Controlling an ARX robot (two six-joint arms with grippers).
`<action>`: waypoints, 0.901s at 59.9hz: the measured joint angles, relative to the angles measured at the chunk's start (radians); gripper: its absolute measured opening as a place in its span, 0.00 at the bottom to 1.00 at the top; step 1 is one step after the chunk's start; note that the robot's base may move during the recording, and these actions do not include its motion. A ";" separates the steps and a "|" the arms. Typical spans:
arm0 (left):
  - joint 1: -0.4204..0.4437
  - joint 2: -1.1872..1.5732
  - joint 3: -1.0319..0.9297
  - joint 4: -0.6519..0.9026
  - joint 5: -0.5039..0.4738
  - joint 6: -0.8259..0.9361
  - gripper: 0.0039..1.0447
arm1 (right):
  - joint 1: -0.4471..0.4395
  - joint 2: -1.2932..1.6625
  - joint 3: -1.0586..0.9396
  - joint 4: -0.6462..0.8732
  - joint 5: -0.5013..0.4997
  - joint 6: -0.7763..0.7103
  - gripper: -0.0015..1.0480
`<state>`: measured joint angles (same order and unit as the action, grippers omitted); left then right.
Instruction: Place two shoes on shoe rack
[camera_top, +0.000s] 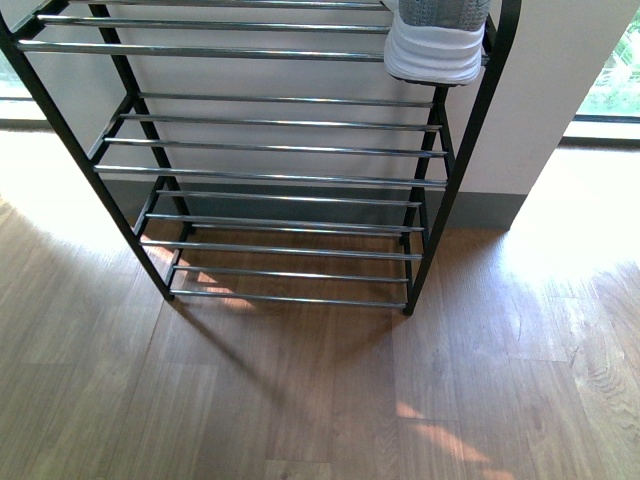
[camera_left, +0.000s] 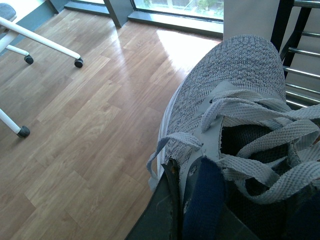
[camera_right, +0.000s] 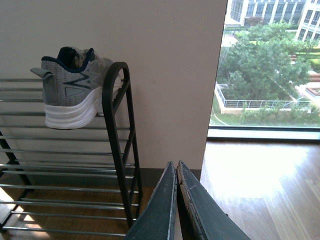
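In the left wrist view, the left gripper (camera_left: 187, 172) is seen clamped on a held sneaker (camera_left: 235, 70). One dark finger is pressed against the outside of the upper, beside the laces. The other dark finger is set inside the opening, so the knit side panel is pinched between them. The grey toe is pointed away from the camera, and the loose laces are spread over the dark lining. The shoe is carried above the wooden floor (camera_left: 90, 125), close to the end frame of the shoe rack. White chair legs (camera_left: 45, 40) on black castors are seen farther off across the floor.

In the front view, the shoe rack (camera_top: 270, 176) is shown standing on the floor against a pale wall (camera_top: 560, 90). Its lower tiers of silver rods are bare. At the right end of the top visible shelf, a shelved sneaker (camera_top: 435, 45) is placed. Its white heel overhangs the front rod, close to the black side frame. Neither arm is caught in this view.

In the right wrist view, the right gripper (camera_right: 176, 167) is shown with both fingers pressed together and nothing gripped between them. It is held off the rack's right end, below the level of the placed shoe. A window (camera_right: 270, 65) with trees and buildings is seen beyond the wall.
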<state>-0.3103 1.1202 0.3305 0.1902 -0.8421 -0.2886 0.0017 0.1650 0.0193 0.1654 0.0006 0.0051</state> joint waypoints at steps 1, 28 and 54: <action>0.000 0.000 0.000 0.000 0.000 0.000 0.01 | 0.000 -0.025 0.000 -0.034 0.001 0.000 0.02; 0.000 0.000 0.000 0.000 0.000 0.000 0.01 | 0.000 -0.159 0.000 -0.164 0.001 -0.002 0.26; 0.000 0.053 -0.053 0.296 0.123 0.088 0.01 | 0.000 -0.161 0.000 -0.166 0.003 -0.002 0.92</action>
<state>-0.3107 1.1728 0.2771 0.4866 -0.7193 -0.2008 0.0017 0.0036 0.0196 -0.0010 0.0032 0.0032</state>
